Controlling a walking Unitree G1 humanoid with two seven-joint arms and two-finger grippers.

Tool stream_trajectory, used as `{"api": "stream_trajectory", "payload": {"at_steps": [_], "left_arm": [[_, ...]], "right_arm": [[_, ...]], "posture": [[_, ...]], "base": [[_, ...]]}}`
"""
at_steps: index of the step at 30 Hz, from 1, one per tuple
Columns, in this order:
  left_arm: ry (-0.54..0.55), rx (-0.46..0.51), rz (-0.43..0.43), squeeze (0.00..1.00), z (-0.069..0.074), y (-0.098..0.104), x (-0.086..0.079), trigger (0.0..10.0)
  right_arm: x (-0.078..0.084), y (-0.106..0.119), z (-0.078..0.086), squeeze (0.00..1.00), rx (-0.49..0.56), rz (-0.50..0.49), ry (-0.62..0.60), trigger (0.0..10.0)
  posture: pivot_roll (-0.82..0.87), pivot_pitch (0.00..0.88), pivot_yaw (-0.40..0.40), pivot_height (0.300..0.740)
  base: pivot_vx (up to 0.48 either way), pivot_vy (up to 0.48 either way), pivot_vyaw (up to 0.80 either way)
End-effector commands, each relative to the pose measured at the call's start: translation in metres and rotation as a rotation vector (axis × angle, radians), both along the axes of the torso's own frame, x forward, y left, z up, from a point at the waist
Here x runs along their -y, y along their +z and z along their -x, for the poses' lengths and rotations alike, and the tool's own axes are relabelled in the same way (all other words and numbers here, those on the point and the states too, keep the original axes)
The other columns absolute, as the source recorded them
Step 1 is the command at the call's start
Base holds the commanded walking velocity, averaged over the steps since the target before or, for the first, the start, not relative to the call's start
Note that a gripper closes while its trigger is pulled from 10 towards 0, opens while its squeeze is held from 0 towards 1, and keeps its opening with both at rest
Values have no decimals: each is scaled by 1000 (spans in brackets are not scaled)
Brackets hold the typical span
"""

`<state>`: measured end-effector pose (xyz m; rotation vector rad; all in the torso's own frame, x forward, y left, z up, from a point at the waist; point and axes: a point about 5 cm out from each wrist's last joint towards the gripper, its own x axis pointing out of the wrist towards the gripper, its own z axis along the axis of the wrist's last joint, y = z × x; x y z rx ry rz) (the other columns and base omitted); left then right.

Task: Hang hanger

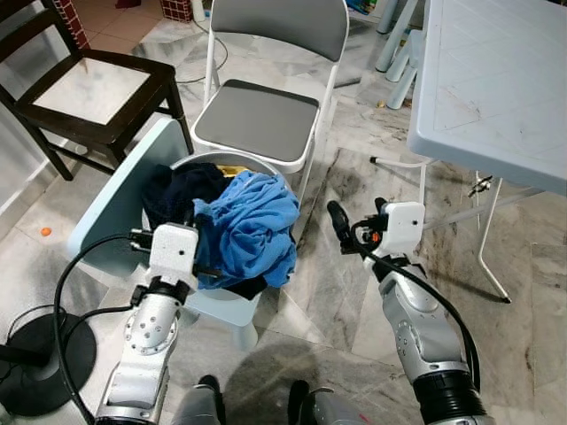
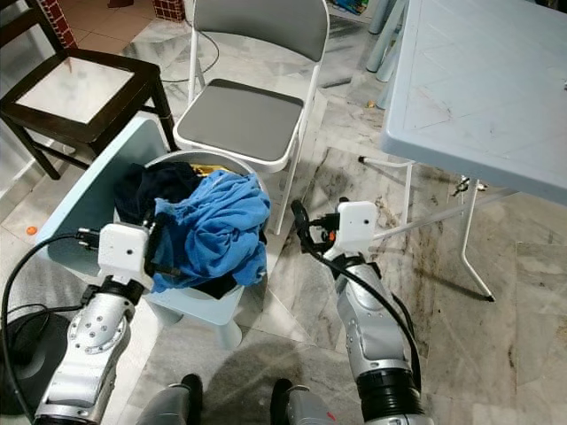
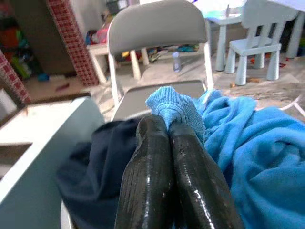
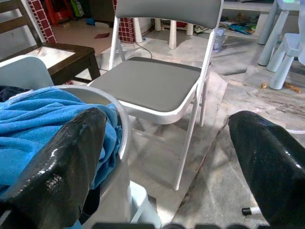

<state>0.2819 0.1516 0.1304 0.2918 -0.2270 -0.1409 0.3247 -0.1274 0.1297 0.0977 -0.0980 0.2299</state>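
Blue cloth [image 1: 251,228], soft and light, heaped in the basket [image 4: 125,125]; left gripper [image 3: 167,128] pinches a fold (likely to slip). Right gripper [image 4: 167,157] gapes empty beside it. No hanger visible.

I see a basket [image 1: 205,161] of clothes [image 1: 248,226] on a small chair [image 1: 115,199] ahead-left, a folding chair [image 1: 266,106] behind it, a table [image 1: 496,80] to my right.

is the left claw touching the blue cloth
Touching. In the left wrist view the left claw is shut on a pinched fold of the blue cloth between its fingertips.
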Motion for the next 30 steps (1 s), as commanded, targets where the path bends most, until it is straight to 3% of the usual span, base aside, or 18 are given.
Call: {"api": "stream_trajectory", "payload": {"at_steps": [1,10,15,30], "left_arm": [[-42,42,-39,0,3,7,8,10000],[-11,22,-18,0,2,3,4,10000],[7,-12,65,0,-4,4,-2,10000],[-113,-32,91,0,-8,9,7,10000]], "right_arm": [[3,1,-1,0,-4,9,-7,10000],[1,2,-3,0,-10,3,-2,10000],[0,0,-4,0,-19,6,2,10000],[-5,-1,-3,0,-17,-15,-13,10000]], "posture": [[246,244,-120,740],[250,250,-132,740],[251,249,-132,740],[246,245,-98,740]], "base": [[0,0,0],[0,0,-239],[0,0,-800],[0,-57,-227]]}}
